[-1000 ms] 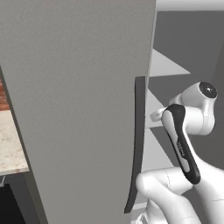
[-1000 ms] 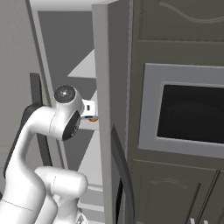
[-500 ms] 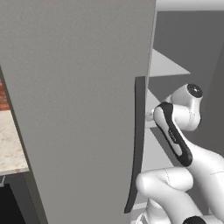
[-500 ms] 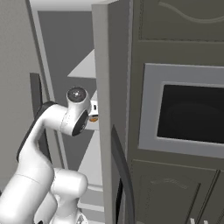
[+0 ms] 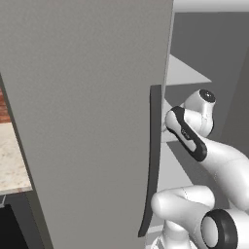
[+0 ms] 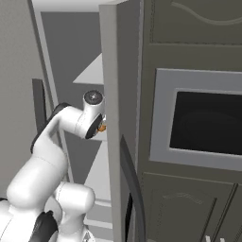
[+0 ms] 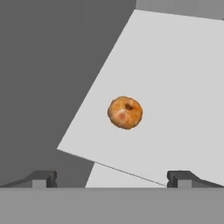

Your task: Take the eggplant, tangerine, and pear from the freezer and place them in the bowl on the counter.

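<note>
— Tangerine [image 7: 125,112] position? Alone on a pale freezer shelf [image 7: 175,87], well clear of its edges.
— Gripper [image 7: 111,178] state? Spread fully wide, empty, fingertips apart from the fruit, bare shelf all round.

Flat, even rendered light, no glare or blur; the pale grey freezer shelf [image 7: 175,87] ahead of the jaws is brightest, with the walls beside it dim.

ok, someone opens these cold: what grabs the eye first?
Probably the tangerine, sitting alone on a pale freezer shelf in the hand view, apart from the open gripper whose tips frame it from below. Next, the big grey freezer door with its dark handle in the left base view, the white arm reaching in past it.
</note>
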